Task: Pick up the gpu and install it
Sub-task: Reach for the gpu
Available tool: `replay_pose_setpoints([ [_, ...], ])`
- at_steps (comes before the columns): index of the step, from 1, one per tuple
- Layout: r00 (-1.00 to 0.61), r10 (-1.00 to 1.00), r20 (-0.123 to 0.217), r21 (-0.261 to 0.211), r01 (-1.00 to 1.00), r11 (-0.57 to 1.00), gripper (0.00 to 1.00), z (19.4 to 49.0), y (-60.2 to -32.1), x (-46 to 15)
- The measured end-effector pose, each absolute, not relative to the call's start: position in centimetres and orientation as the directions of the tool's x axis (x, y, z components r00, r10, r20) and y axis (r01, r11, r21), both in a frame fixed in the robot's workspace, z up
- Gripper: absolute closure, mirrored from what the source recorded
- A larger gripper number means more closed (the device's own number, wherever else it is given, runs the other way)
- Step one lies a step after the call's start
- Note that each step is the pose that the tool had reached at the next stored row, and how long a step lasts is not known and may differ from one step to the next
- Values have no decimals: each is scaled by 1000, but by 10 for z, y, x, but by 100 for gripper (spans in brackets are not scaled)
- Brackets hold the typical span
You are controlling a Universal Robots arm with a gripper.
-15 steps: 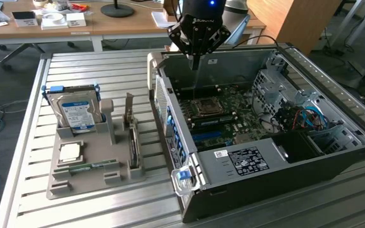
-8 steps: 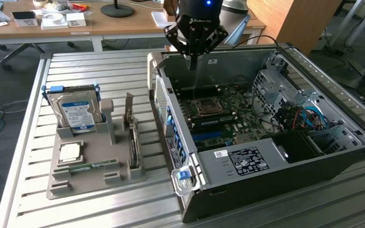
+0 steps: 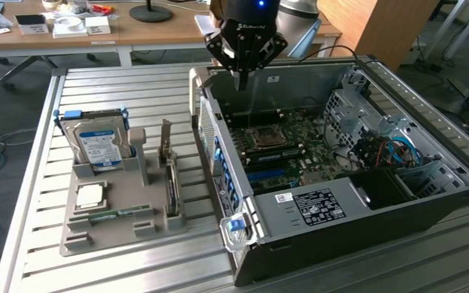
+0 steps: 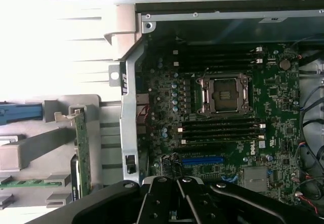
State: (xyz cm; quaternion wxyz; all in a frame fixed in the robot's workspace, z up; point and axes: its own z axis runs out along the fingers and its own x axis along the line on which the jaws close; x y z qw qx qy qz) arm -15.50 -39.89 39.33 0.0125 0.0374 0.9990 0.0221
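Note:
The gpu (image 3: 170, 183) stands on its long edge in a slot of the grey holder tray (image 3: 112, 235), its silver bracket pointing up. In the wrist view the gpu (image 4: 82, 153) shows as a thin green-edged card outside the case wall. My gripper (image 3: 240, 82) hangs above the far corner of the open computer case (image 3: 365, 207), fingers shut to a point with nothing between them. It is well away from the gpu, toward the exterior view's right. The gripper's black body (image 4: 177, 203) looks down on the motherboard (image 4: 228, 133).
A silver hard drive (image 3: 100, 143) with a blue-white label, a CPU (image 3: 90, 195) and a green RAM stick (image 3: 116, 213) share the tray. The motherboard carries a CPU socket (image 4: 223, 95) and a blue slot (image 4: 202, 160). Cables (image 3: 389, 152) crowd the case's right side.

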Motion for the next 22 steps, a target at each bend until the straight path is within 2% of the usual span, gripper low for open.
replay_pose_setpoints([
  [22,-997,75,-23,45,74,996,89,393,-399,-182],
])
